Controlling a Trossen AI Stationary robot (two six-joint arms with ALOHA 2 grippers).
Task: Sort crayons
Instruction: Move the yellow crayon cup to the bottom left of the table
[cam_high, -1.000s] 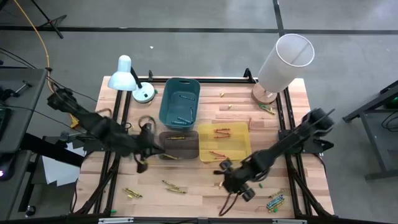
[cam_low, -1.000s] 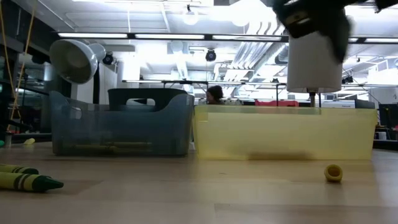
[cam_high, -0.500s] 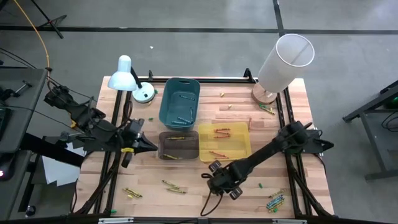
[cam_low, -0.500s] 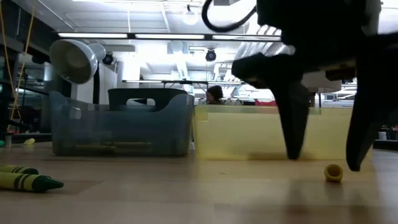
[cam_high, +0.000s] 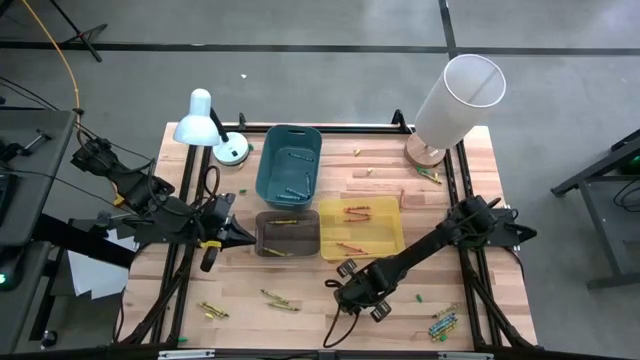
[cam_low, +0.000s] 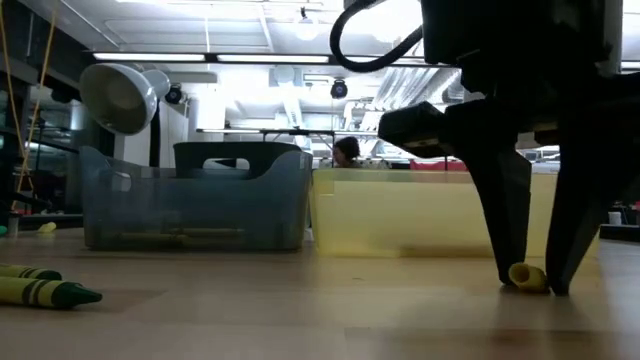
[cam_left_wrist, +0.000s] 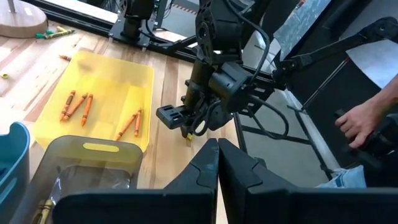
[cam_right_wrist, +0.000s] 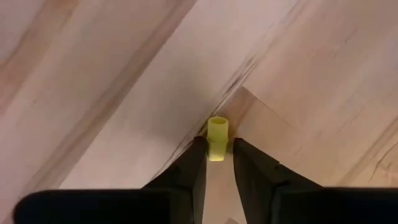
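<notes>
- Right gripper (cam_low: 530, 285) sits down at the table (cam_high: 310, 310); bare wood all around it gives you room.
- Yellow bin (cam_high: 361, 226) and grey bin (cam_high: 288, 232) wall off the way just behind.

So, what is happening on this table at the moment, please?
A two-armed robot is sorting crayons into bins. The right gripper is down on the wooden table, in front of the yellow bin, and its fingers are open on either side of a short yellow crayon that lies on the wood. The left gripper is shut, holds nothing and waits beside the grey bin. Some orange crayons already lie in the yellow bin, and other crayons remain scattered on the table.
</notes>
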